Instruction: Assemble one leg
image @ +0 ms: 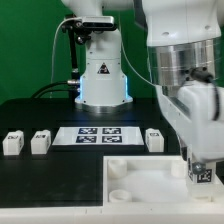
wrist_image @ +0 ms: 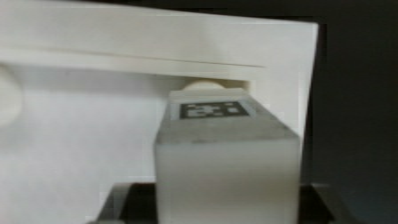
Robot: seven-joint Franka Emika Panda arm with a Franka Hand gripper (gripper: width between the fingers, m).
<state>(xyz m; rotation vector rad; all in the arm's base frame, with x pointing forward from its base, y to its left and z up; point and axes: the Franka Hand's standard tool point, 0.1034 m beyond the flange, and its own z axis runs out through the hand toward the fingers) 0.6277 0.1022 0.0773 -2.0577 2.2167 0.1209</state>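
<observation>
My gripper (image: 200, 168) is shut on one leg (image: 201, 175), a stubby white piece with a black-and-white tag, and holds it at the near right corner of the large white panel (image: 140, 182). In the wrist view the leg (wrist_image: 217, 140) fills the middle between the dark fingers (wrist_image: 135, 203), tag facing the camera, and its far end meets the panel (wrist_image: 107, 50) at a rounded spot under the raised rim. Three more legs stand on the black table: two at the exterior view's left (image: 13, 142) (image: 40, 142) and one right of centre (image: 154, 138).
The marker board (image: 95, 135) lies flat behind the panel, between the loose legs. The robot base (image: 102, 75) stands at the back centre. The arm's wrist fills the upper right of the exterior view.
</observation>
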